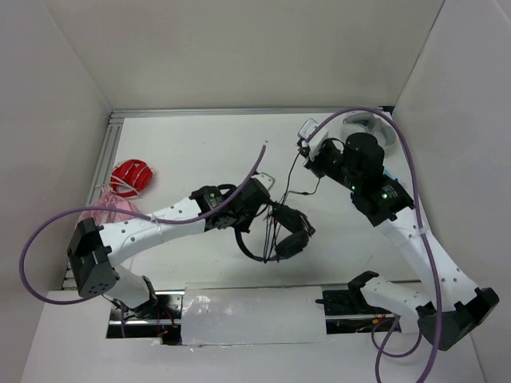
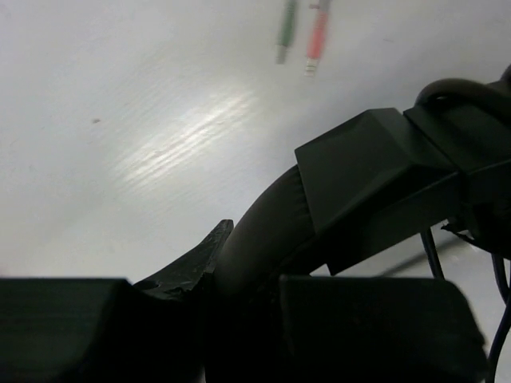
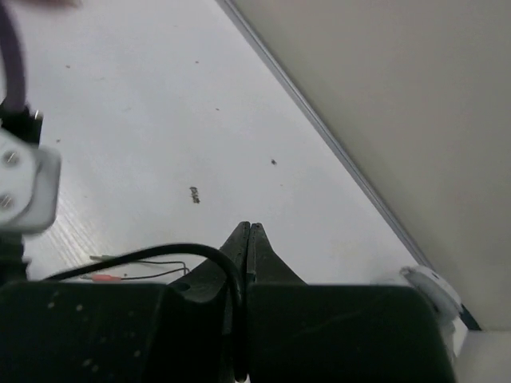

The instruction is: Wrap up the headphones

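Headphones (image 1: 292, 242): black headset near the middle of the table (image 1: 200, 152), just in front of the left arm's wrist. The headband arc faces the near edge.
Support: whether the earcups rest on the surface or hang clear of it cannot be told.
Left gripper (image 1: 266, 203): clenched on the headband. The wrist view shows the padded band and its black slider block passing between the fingers.
Right gripper (image 3: 248, 239): pinched tight on the cable (image 3: 176, 249), with the fingertips meeting around the thin black line. It sits toward the far right of the table, apart from the headset.
Cable run: one strand rises from the headset to the right gripper, with slack bends along the way.
Plugs (image 2: 314, 38): a green and a pink jack hang in the air on the cable's end, beyond the headband.
Turns made: some, with several strands across the headset between the band and cups. A few strands near the earcups are too tangled to read.
Progress, judged: under way. Both holds are set, one on the body and one on the cable.
Work left, judged: winding the remaining cable length around the headset and tucking in the plug end.
Risk, judged: the slack may snag on the boom or the cups.
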Action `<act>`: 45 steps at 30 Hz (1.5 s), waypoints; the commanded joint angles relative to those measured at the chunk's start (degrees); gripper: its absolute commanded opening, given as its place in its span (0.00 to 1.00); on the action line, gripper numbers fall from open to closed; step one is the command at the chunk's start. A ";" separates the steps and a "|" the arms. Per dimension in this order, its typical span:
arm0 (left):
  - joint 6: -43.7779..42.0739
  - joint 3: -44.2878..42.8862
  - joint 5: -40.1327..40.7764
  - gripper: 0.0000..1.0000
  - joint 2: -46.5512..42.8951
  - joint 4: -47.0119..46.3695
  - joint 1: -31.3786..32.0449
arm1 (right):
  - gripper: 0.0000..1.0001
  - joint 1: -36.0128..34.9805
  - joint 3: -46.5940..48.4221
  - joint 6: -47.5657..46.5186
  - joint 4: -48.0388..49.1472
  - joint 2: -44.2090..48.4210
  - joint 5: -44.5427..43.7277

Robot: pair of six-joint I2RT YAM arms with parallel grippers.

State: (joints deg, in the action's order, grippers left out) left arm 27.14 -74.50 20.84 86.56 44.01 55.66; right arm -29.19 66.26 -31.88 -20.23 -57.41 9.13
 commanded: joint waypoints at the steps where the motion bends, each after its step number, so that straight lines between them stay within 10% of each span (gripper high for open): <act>1: -2.70 -0.03 -4.58 0.00 -3.07 -6.22 5.32 | 0.00 2.73 3.79 -1.26 1.51 -2.97 12.83; 27: -0.58 -20.15 12.12 0.00 -4.56 5.21 8.59 | 0.00 13.28 -16.25 17.81 23.56 -3.85 14.79; 45: -45.22 -46.07 15.54 0.00 2.10 -36.78 12.45 | 0.11 9.33 -14.85 28.36 37.09 -20.45 25.24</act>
State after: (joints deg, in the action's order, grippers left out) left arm -8.80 -116.60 33.54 86.70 23.35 66.98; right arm -18.28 49.12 -6.22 12.34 -75.07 33.89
